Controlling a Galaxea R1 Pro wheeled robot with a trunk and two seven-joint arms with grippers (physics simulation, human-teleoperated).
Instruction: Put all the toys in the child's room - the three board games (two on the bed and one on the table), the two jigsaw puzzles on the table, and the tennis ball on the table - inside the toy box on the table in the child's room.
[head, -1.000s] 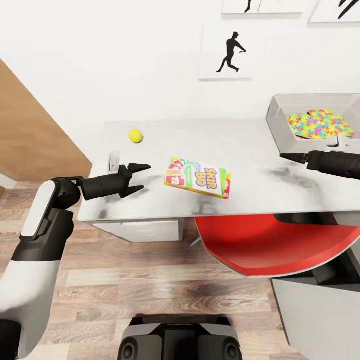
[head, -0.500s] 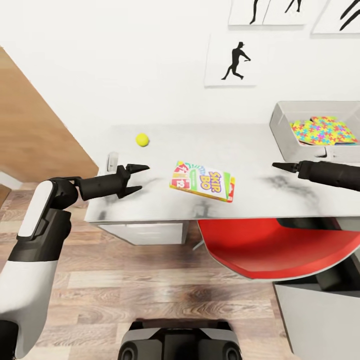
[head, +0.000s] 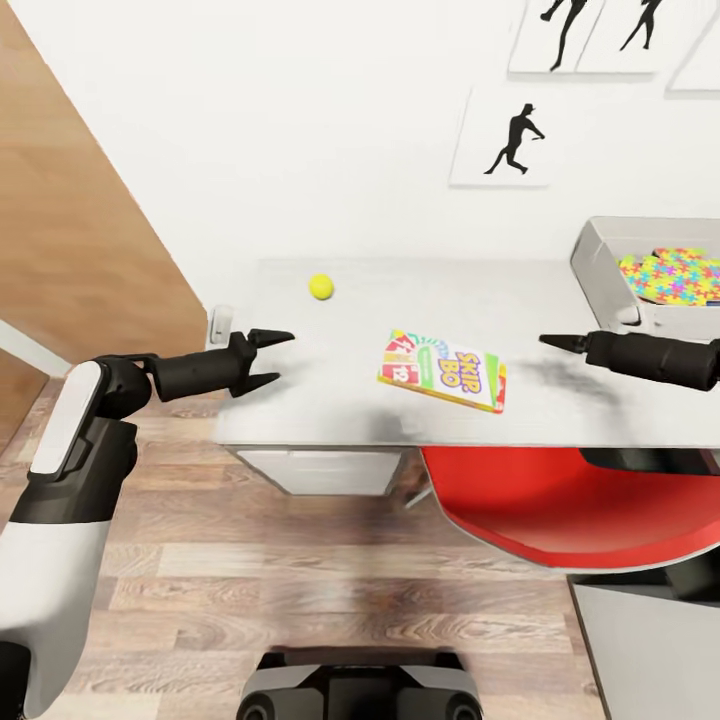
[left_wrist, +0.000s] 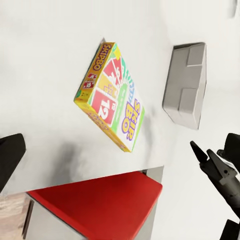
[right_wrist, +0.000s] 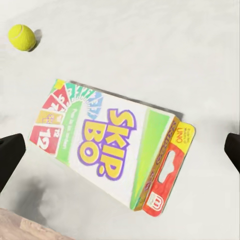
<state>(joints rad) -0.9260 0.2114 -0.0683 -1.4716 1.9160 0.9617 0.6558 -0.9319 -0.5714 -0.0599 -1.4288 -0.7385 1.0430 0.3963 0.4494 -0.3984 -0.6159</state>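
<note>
Rightward slides the whole view, camera swinging left; SKIP BO box (head: 443, 371) lies flat mid-table (head: 300, 420); left gripper (head: 268, 359) spread empty, right gripper (head: 556, 343) open and empty; approach squarely, pinch its edges.

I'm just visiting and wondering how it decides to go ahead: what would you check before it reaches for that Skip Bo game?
1. Skip Bo box lies flat on the table, nothing on top: ok.
2. Right gripper empty, with its jaws apart either side of the box in the right wrist view: ok.
3. Left gripper open, empty, off to the box's side: ok.
4. Toy box within reach at the table's right end: ok.
5. Room left in the toy box beside the jigsaw puzzle: cannot tell, it is partly out of frame.
6. Tennis ball clear of the reach path: ok.
</note>
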